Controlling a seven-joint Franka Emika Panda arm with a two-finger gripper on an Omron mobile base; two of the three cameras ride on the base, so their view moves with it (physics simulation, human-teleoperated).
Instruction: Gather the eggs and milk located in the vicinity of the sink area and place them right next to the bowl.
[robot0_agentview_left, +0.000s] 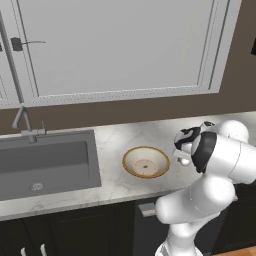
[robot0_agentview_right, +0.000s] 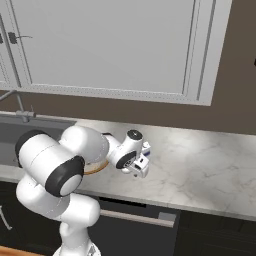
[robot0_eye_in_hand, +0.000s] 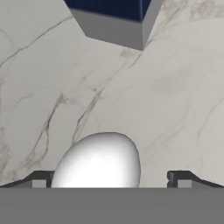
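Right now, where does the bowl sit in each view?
Left base view: bowl at centre, right of the sink.
Right base view: its orange rim peeks out low left, behind the arm.
Hand view: looks at egg and milk carton instead.
Shared landmark: the marble counter.

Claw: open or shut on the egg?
Open. In the hand view the claw has its fingertips spread wide, apart from the egg lying between them on the marble counter.
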